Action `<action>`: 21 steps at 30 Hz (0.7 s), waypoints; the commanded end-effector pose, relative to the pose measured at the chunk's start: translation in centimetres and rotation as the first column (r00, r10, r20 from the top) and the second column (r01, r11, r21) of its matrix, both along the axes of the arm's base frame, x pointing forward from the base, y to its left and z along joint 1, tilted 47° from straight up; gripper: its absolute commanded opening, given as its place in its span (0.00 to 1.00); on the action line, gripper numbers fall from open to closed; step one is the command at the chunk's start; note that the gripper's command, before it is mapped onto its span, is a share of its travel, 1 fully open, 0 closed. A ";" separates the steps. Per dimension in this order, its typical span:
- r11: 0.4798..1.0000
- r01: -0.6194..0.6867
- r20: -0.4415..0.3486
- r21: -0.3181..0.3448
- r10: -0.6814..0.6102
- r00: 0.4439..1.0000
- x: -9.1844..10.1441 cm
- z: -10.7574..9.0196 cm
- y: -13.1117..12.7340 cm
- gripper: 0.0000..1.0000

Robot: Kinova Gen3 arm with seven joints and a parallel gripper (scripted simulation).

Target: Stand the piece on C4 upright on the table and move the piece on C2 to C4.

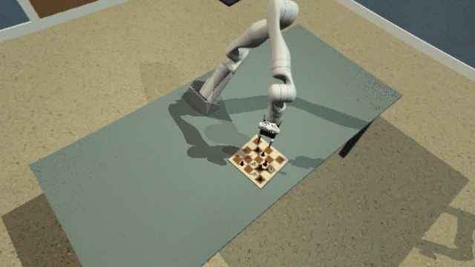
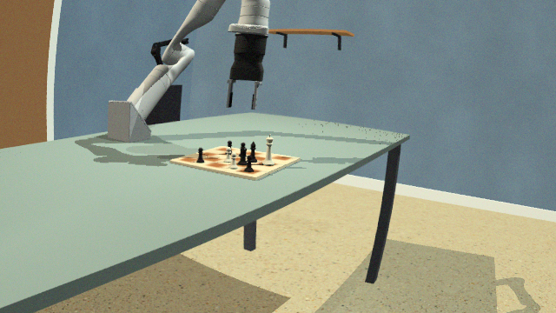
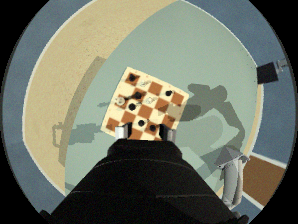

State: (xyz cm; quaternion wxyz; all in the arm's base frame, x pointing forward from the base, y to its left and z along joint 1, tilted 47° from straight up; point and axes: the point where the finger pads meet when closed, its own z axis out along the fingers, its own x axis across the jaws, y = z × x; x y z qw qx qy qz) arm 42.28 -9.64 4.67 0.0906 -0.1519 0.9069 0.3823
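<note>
Arm elbow-up, wrist vertical, gripper (image 2: 241, 101) pointing straight down high above the chessboard (image 2: 261, 170). Fingers fully spread, holding nothing.

- The gripper (image 2: 241, 101) hangs up in the air, well above the table (image 2: 130, 209), fingers pointing straight down and spread wide with nothing between them.
- The chessboard (image 2: 278, 165) lies flat on the table top, lower than the gripper and a bit toward the camera.
- Tallest piece on it is a white king (image 2: 269, 149) near the right side, standing upright.
- Several black pieces cluster left of the king, and one black pawn (image 2: 200, 155) stands by itself toward the left edge.
- A couple of small white pieces sit in the cluster, too small to name.
- The arm's grey base (image 2: 118, 126) sits at the far left of the table.
- A wooden shelf (image 2: 310, 32) is mounted on the blue wall behind.
</note>
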 end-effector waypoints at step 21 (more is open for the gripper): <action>0.889 -0.425 0.491 -0.170 0.450 0.746 0.5 -1.0 1.4 1.00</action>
